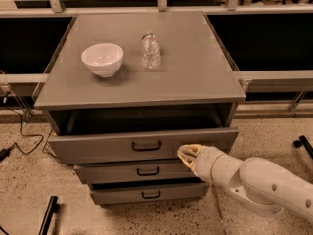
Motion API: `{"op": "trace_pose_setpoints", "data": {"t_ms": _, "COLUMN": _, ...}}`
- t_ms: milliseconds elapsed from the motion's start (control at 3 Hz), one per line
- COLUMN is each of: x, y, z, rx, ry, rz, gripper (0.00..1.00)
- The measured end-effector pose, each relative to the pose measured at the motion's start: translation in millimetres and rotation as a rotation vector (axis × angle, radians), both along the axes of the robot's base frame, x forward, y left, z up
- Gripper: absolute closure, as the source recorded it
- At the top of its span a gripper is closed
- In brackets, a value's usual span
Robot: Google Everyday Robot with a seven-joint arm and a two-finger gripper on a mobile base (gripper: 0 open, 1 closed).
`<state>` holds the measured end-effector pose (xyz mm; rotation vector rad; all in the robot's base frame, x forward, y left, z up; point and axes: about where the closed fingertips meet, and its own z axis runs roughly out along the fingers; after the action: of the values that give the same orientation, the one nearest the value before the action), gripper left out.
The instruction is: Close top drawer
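Observation:
The top drawer is the widest grey drawer, pulled out from the cabinet, with a black bar handle at its middle and a dark gap open above it. My gripper comes in from the lower right on a white arm. Its yellowish tip lies against the lower right part of the drawer's front panel, to the right of the handle.
A white bowl and a clear plastic bottle stand on the grey cabinet top. Two narrower drawers sit below the top one, also partly out. A cable and a black bar lie on the speckled floor at left.

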<state>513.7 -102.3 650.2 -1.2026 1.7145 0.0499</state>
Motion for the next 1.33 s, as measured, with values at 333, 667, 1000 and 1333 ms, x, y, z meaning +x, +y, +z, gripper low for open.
{"op": "trace_pose_setpoints", "data": {"t_ms": 333, "x": 13.5, "y": 2.9, "z": 1.6, "rx": -0.005, "ry": -0.013, "rz": 0.003, "gripper": 1.0}}
{"op": "trace_pose_setpoints", "data": {"t_ms": 667, "x": 23.5, "y": 5.1, "z": 3.5, "rx": -0.009, "ry": -0.028, "rz": 0.005, "gripper": 1.0}}
{"op": "trace_pose_setpoints", "data": {"t_ms": 1000, "x": 57.8, "y": 20.2, "z": 11.3, "rx": -0.013, "ry": -0.065, "rz": 0.009, "gripper": 1.0}}
{"op": "trace_pose_setpoints", "data": {"t_ms": 1333, "x": 58.3, "y": 20.9, "z": 10.4, "rx": -0.016, "ry": -0.062, "rz": 0.008, "gripper": 1.0}}
